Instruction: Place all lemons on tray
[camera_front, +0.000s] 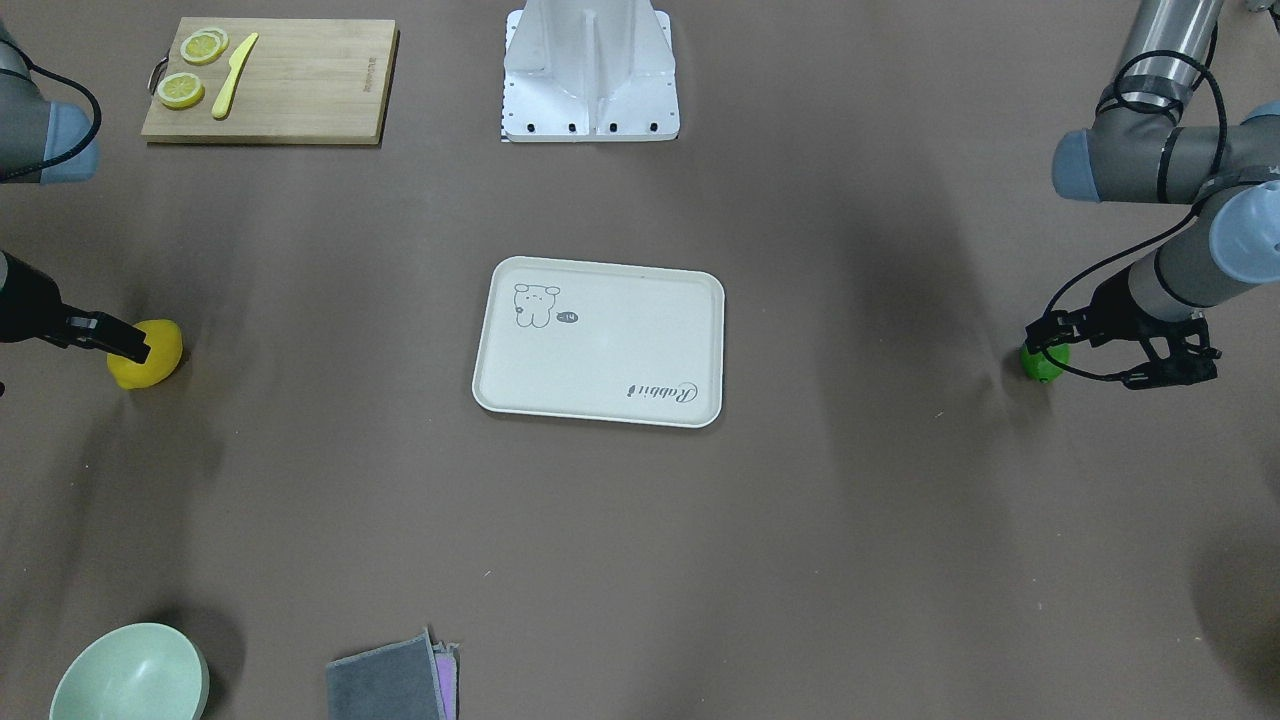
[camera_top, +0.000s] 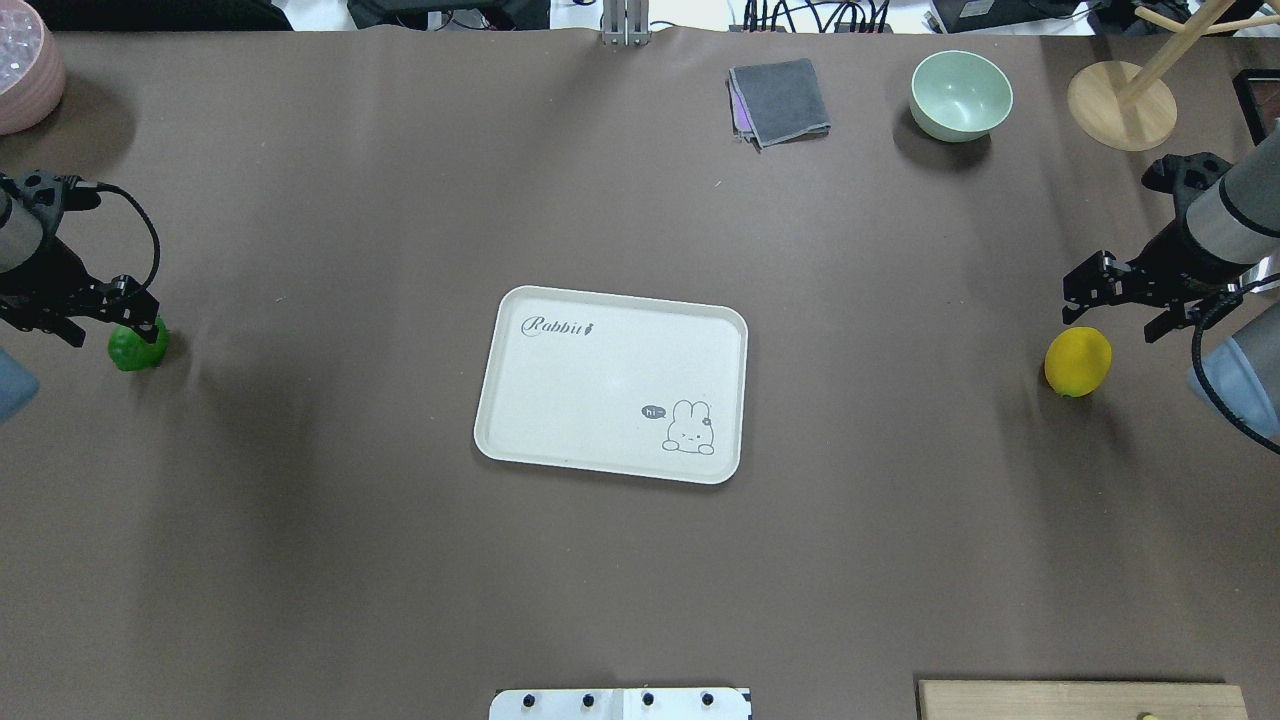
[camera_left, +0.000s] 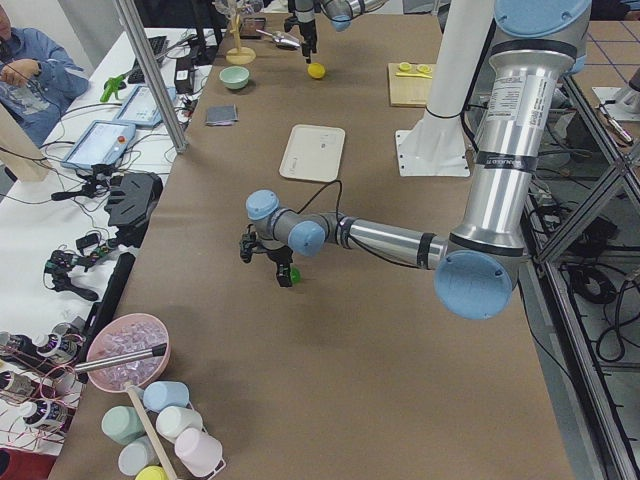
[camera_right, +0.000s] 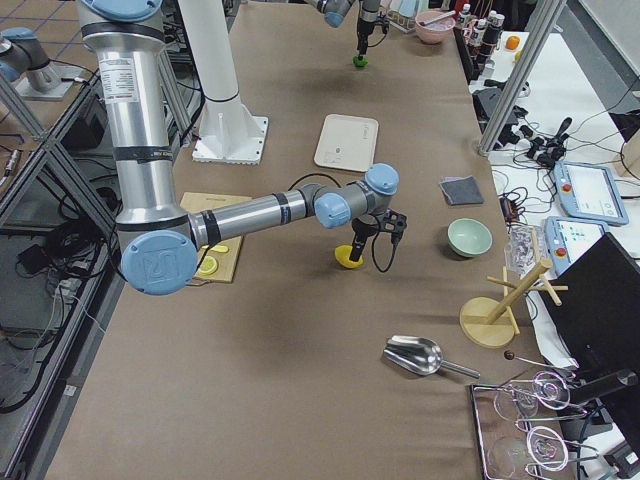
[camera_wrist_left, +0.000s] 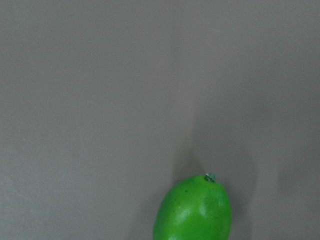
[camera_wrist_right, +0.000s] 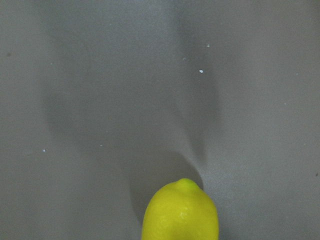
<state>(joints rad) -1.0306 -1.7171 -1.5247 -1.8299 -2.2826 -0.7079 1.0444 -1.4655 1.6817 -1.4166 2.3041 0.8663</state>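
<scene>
The cream-white tray (camera_top: 560, 400) lies empty at the table's middle, also in the front view (camera_front: 600, 370). The green lemon (camera_top: 135, 347) rests on the table at the far left, also in the left wrist view (camera_wrist_left: 194, 210). My left gripper (camera_top: 103, 320) hovers over it, jaws open, one finger above the fruit. The yellow lemon (camera_top: 1078, 362) rests at the far right, also in the right wrist view (camera_wrist_right: 181, 212). My right gripper (camera_top: 1122, 305) hovers just beyond it, jaws open. Neither lemon is held.
A wooden cutting board (camera_front: 300, 85) with lemon slices and a yellow knife sits near the robot base (camera_front: 590, 80). A green bowl (camera_top: 960, 95), a grey cloth (camera_top: 780, 100) and a wooden stand (camera_top: 1120, 105) lie along the far edge. A pink bowl (camera_top: 25, 75) sits far left.
</scene>
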